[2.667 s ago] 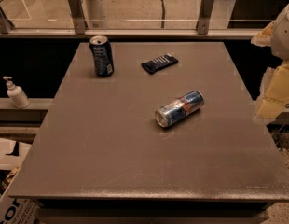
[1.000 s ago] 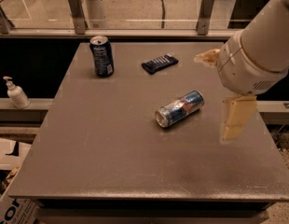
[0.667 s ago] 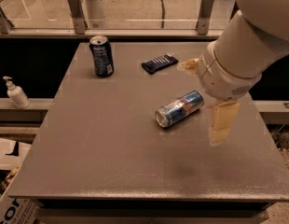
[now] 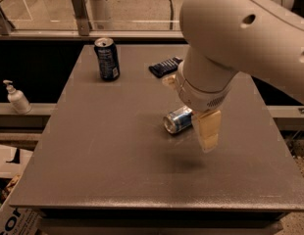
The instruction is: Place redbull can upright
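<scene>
The redbull can (image 4: 176, 121) lies on its side near the middle of the grey table (image 4: 108, 146), its silver top facing front left. Only that end and a little blue body show; the rest is hidden behind my arm. My gripper (image 4: 187, 112) hangs over the can, open. One pale finger (image 4: 207, 131) points down just right of the can, and the other fingertip (image 4: 168, 80) shows behind it at the far side. The fingers hold nothing.
A wider dark navy can (image 4: 107, 58) stands upright at the table's back left. A dark flat packet (image 4: 164, 66) lies at the back middle. A white pump bottle (image 4: 16, 98) stands on a ledge to the left. A glass railing runs behind the table.
My arm has swung in from the right and forward, so the gripper is now over the lying can and covers most of it. The can has not moved.
</scene>
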You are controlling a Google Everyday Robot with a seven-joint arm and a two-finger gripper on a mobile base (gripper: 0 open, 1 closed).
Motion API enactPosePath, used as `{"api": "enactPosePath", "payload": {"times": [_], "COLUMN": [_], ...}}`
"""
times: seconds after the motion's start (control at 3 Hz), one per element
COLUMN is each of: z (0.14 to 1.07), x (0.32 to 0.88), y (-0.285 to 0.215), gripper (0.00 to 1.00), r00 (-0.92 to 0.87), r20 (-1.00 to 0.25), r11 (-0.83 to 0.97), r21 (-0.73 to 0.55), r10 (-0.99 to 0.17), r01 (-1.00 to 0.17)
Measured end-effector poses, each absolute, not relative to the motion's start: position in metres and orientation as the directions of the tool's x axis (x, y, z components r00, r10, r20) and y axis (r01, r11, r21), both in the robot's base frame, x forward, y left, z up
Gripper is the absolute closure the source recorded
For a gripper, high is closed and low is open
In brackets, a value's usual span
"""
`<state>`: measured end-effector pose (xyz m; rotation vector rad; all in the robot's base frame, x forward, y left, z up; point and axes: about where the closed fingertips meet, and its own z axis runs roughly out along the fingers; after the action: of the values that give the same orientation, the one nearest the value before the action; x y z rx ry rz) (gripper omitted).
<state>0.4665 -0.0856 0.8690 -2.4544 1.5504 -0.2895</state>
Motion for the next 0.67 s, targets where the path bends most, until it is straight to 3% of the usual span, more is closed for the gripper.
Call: {"api": "enactPosePath", "payload": {"times": [0.67], "z": [0.855], "x": [0.499], "y": [-0.071], "gripper": [0.00], "r00": [0.476], "r20": [0.157], "r11": [-0.501], "r21": [-0.285], "r10": [-0.866], "r01": [-0.817]}}
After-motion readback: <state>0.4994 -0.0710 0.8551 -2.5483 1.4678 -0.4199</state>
